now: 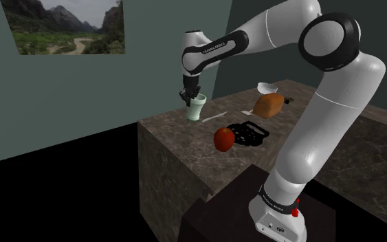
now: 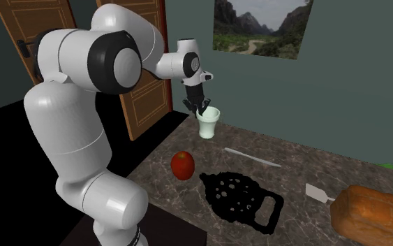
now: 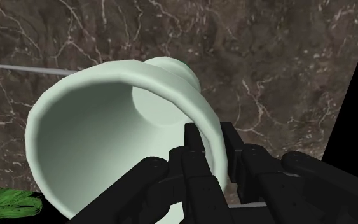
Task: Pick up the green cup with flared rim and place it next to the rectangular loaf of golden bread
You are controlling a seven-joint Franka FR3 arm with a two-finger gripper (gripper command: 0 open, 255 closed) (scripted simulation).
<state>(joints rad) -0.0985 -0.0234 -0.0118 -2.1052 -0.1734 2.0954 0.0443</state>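
Pincer tight on one pale-green cup

Legible text: none; small pale lettering runs along the forearm of the white arm near its wrist and again on its lowest link just above the stand, shoulder view, both marks too small to make out.

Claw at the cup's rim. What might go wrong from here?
1. The claw appears to pinch the pale green cup by one side of its wall only, so it may swing or slip on lifting.
2. The cup stands near the counter edge; a slip could send it off.
3. The way to the bread loaf crosses a thin white utensil and a white spatula; a low carry may knock them.
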